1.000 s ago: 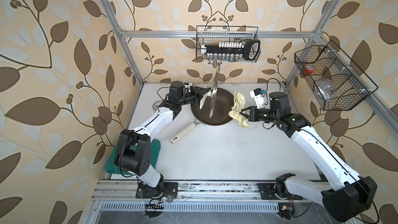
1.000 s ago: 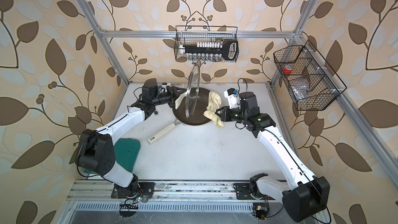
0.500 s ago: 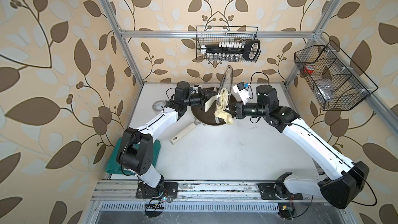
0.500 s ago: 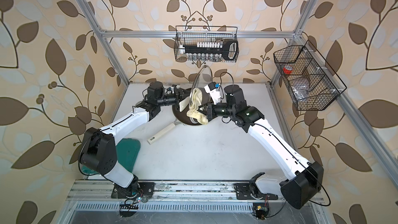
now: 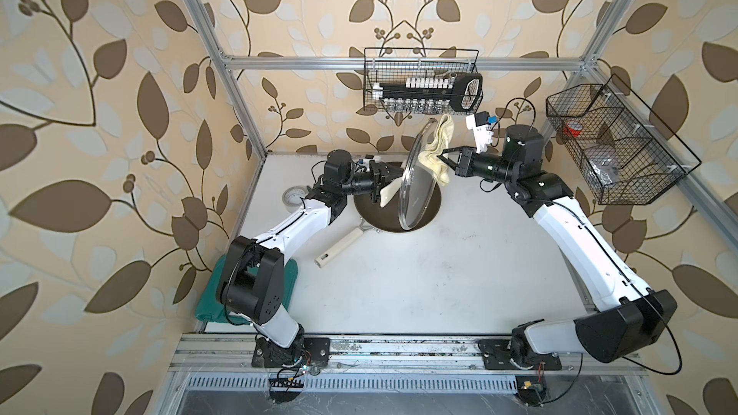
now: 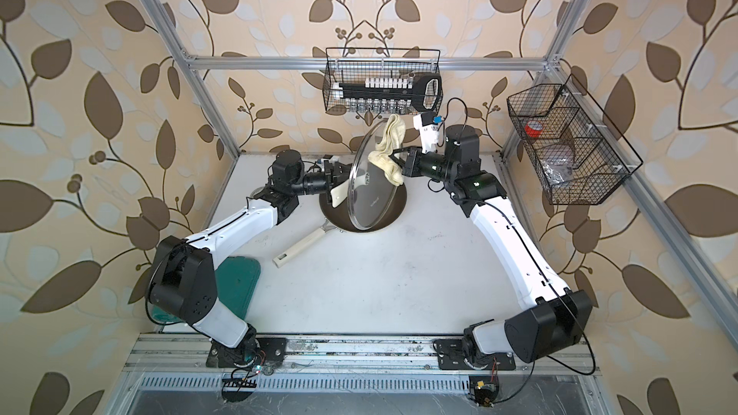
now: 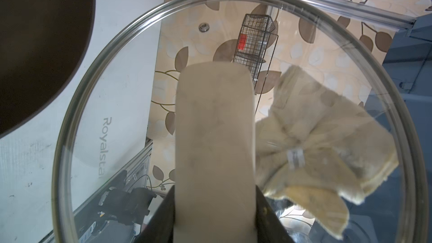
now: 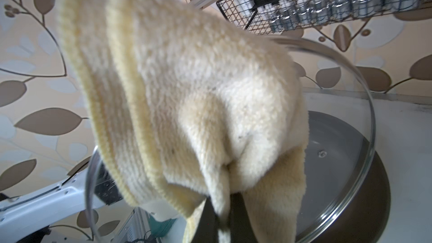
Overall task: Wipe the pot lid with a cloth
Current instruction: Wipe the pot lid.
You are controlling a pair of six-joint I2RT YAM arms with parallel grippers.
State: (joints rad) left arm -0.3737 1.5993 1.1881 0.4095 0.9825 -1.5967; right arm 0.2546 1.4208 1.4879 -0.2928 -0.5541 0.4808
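Note:
The pot lid [image 5: 415, 189] [image 6: 371, 193] stands nearly on edge above the dark frying pan [image 5: 425, 215] [image 6: 389, 211]. My left gripper [image 5: 384, 178] [image 6: 333, 177] [image 7: 214, 206] is shut on its cream bar handle [image 7: 214, 136]. The pale yellow cloth [image 5: 437, 147] [image 6: 389, 149] [image 8: 187, 90] hangs from my right gripper [image 5: 443, 159] [image 6: 396, 155] [image 8: 222, 206], which is shut on it. The cloth lies against the lid's upper part, on the face away from the handle. Through the glass [image 7: 117, 113] in the left wrist view the cloth [image 7: 315, 136] shows beside the handle.
The pan's long cream handle [image 5: 339, 247] points toward the table's front left. A green flat case [image 6: 239, 285] lies by the left arm's base, and a tape roll [image 5: 293, 196] sits at the back left. Wire baskets hang on the back wall [image 5: 423, 85] and the right wall [image 5: 615, 145].
My right gripper carried the cloth from right of the pan onto the lid, then up its face to the upper rim. The left gripper shifted the lid slightly right and tilted it.

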